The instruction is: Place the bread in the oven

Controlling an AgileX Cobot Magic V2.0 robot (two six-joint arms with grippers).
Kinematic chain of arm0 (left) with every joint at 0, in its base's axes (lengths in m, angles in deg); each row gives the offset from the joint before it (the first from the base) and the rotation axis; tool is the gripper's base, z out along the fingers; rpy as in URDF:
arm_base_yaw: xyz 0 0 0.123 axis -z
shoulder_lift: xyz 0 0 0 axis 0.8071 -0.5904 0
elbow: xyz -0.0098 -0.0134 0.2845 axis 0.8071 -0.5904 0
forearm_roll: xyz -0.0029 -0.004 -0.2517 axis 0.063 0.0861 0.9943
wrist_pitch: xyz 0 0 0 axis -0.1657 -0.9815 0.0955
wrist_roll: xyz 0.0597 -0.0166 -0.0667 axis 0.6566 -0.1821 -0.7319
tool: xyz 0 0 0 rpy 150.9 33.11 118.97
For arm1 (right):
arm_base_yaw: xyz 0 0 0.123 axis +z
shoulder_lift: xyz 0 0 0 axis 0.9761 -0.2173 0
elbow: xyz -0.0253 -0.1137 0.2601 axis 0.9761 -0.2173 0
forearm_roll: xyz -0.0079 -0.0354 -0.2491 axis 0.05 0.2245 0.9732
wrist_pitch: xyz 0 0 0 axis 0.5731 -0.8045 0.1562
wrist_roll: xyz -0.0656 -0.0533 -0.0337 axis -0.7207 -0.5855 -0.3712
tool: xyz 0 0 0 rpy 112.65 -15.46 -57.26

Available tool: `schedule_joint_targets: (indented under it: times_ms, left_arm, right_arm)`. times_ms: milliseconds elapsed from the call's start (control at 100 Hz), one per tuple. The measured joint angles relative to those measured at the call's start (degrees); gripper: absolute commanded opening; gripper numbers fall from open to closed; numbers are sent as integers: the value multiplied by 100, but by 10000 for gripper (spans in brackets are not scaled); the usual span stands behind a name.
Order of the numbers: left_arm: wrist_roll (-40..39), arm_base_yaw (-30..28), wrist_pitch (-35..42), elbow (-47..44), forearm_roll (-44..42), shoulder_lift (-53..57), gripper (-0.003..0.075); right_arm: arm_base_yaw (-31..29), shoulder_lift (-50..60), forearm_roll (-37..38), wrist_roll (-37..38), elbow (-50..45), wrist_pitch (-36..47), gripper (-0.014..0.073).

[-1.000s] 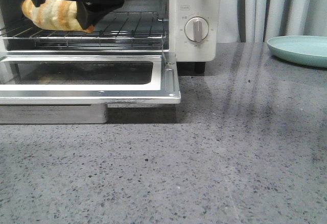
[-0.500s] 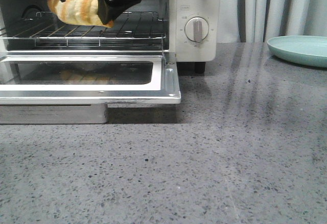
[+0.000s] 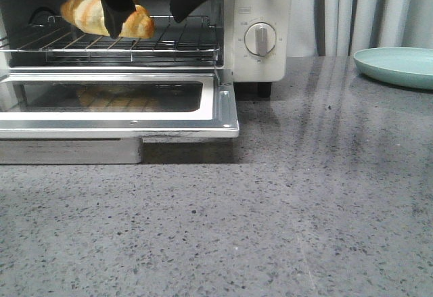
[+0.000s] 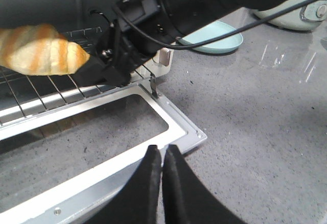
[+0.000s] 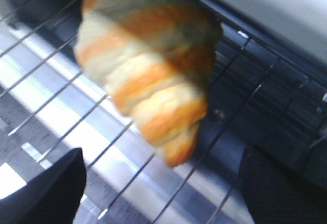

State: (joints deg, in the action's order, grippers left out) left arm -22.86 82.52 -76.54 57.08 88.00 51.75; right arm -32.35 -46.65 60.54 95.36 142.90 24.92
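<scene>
The bread [image 3: 105,17] lies on the oven [image 3: 260,26] rack at 11 o'clock, between the right gripper's [image 3: 157,5] wide-spread fingers; left gripper [image 4: 162,175] is pressed together, empty.

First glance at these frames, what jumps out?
The striped golden bread lying on the wire rack inside the open oven, with the right gripper open around it, one finger across its front. Next is the dropped-down glass door, which mirrors the bread. Off to the right, a pale green plate sits on the grey speckled counter; the left gripper hangs shut outside the oven.
</scene>
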Motion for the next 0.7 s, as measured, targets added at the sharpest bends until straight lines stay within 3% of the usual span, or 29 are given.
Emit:
schedule_joint_targets:
  times_ms: [130,340,490,700]
  left_arm:
    - [0,0,238,0,-23,0,-22]
    - [0,0,889,-89,-80,11,-22]
    - [0,-23,1620,-482,-80,118,-22]
    - [0,-142,2235,-1091,-80,341,-21]
  right_arm:
    - [395,312,-13,0,0,-399,299]
    - [1005,1101,244,0,-626,-421,-79]
    - [1036,2353,531,0,-1903,-72,-67]
    - [1002,5307,1391,0,-4105,125,-67]
